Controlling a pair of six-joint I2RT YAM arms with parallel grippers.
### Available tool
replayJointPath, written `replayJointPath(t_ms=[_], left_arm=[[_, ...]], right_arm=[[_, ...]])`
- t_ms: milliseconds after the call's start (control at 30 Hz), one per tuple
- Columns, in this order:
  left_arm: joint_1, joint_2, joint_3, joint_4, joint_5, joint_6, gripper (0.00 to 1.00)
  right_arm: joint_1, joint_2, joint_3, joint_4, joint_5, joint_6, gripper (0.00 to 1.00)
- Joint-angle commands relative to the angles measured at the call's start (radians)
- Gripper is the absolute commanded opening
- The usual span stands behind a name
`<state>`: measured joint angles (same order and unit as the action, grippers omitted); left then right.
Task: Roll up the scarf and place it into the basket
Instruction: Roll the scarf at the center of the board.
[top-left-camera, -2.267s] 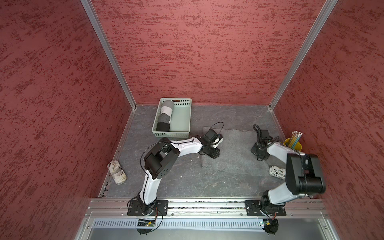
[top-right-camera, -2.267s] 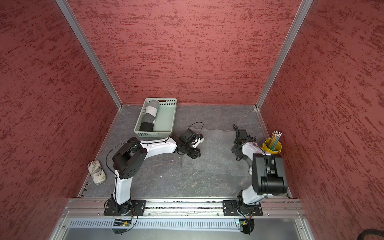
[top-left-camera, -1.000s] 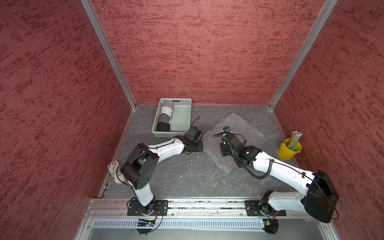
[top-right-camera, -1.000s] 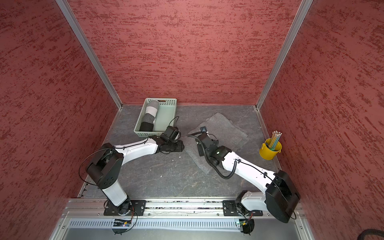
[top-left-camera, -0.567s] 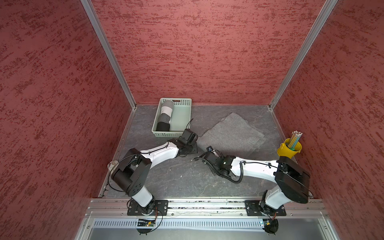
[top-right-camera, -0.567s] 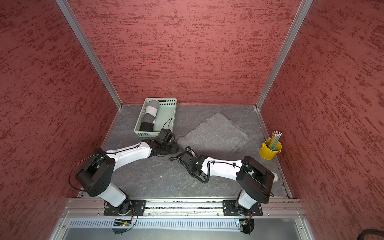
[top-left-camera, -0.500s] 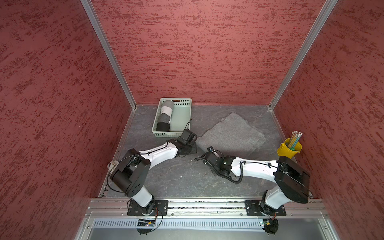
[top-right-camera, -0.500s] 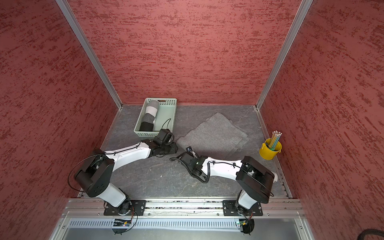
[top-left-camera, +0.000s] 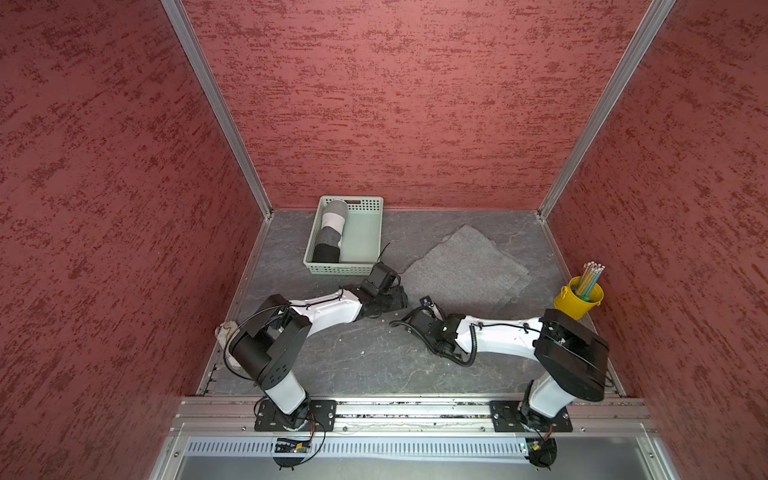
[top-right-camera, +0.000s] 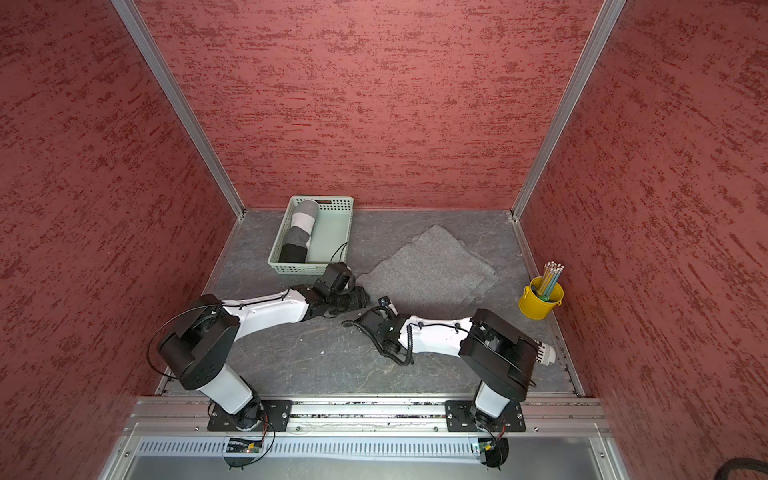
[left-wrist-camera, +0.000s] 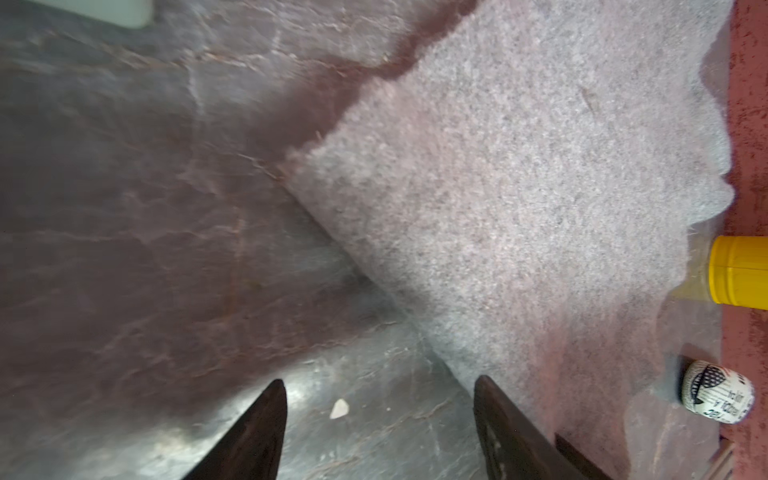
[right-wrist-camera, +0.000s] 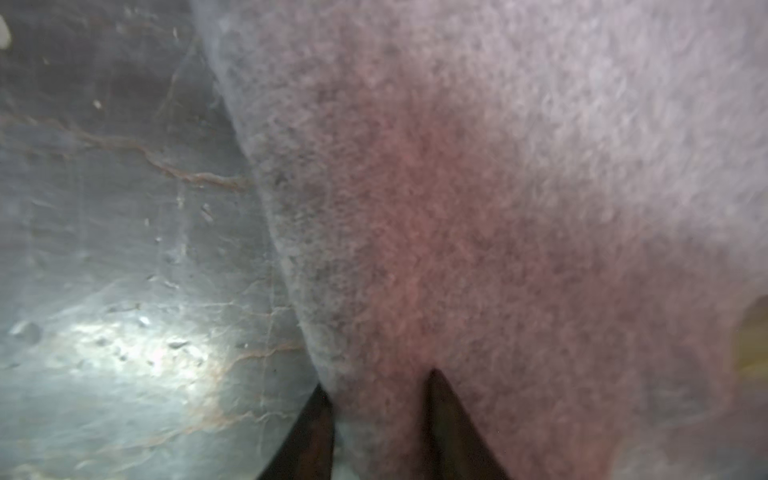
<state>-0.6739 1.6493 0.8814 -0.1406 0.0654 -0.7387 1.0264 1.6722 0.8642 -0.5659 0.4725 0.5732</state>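
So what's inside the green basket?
A rolled-up cloth with grey, white and black bands lies along one side of the basket. The rest of its floor is bare. Whatever sits under the roll is hidden.

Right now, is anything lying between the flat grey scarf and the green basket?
Only the left gripper, open, sits in the gap between the scarf and the basket; no loose thing lies there. A rolled striped cloth lies along one basket wall.
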Motion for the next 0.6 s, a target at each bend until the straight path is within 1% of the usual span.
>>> replayJointPath(t_ms=[0, 67, 167, 300, 400, 467, 567], left_arm=[[0.011, -0.009, -0.019, 0.039, -0.022, -0.048, 0.72], [0.016, -0.036, -0.033, 0.018, -0.045, -0.047, 0.72], [0.023, -0.087, -0.069, 0.000, -0.078, -0.047, 0.71], [0.041, -0.155, -0.130, -0.013, -0.097, -0.057, 0.71], [0.046, -0.197, -0.161, -0.020, -0.103, -0.051, 0.69], [0.042, -0.213, -0.167, -0.027, -0.101, -0.041, 0.67], [0.027, -0.220, -0.160, -0.031, -0.103, -0.019, 0.64]], right_arm=[[-0.002, 0.057, 0.015, -0.008, 0.008, -0.001, 0.20], [-0.005, 0.071, 0.040, 0.007, -0.006, -0.019, 0.11], [-0.005, 0.080, 0.090, 0.021, -0.065, -0.033, 0.00], [-0.003, 0.057, 0.145, 0.052, -0.199, -0.011, 0.00], [-0.007, 0.019, 0.166, 0.059, -0.287, 0.046, 0.00], [-0.026, -0.006, 0.163, 0.058, -0.345, 0.081, 0.00], [-0.080, -0.058, 0.121, 0.080, -0.432, 0.127, 0.00]])
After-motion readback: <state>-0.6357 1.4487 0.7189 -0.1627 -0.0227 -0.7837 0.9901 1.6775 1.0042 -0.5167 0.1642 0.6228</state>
